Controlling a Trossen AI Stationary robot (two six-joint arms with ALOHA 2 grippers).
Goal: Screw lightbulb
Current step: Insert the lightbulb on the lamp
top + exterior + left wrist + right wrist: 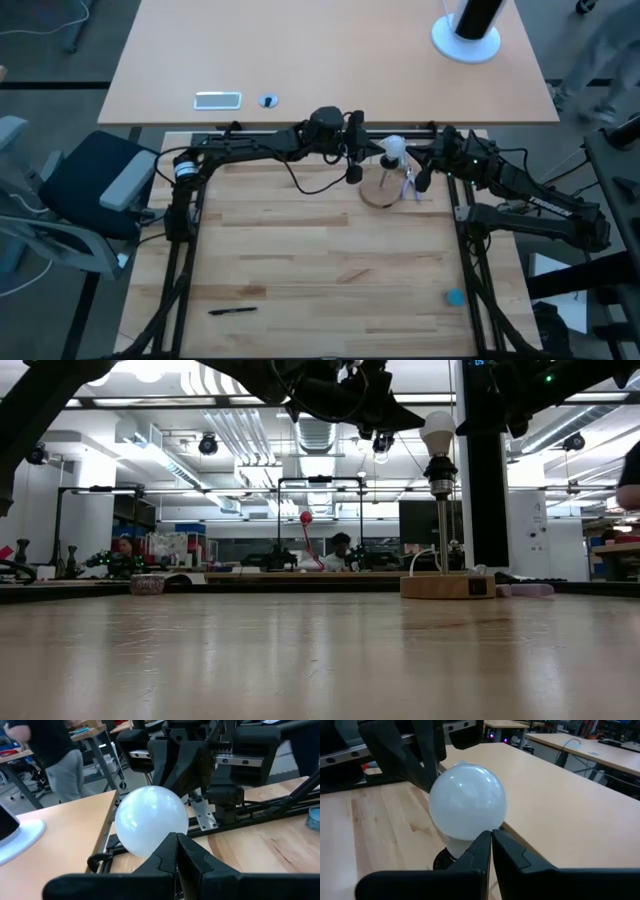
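Lightbulb sits on the lamp post nr table's far edge. Left gripper & right gripper pressed together, empty. Grip bulb gently, twist straight.

Two matte-black arms w/ black cables, silver rails on tool blocks, green LED.

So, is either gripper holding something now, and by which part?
Nothing is held. Both grippers' jaws are shut and empty beside the lightbulb, which sits in the socket on the silver post above the wooden disc.
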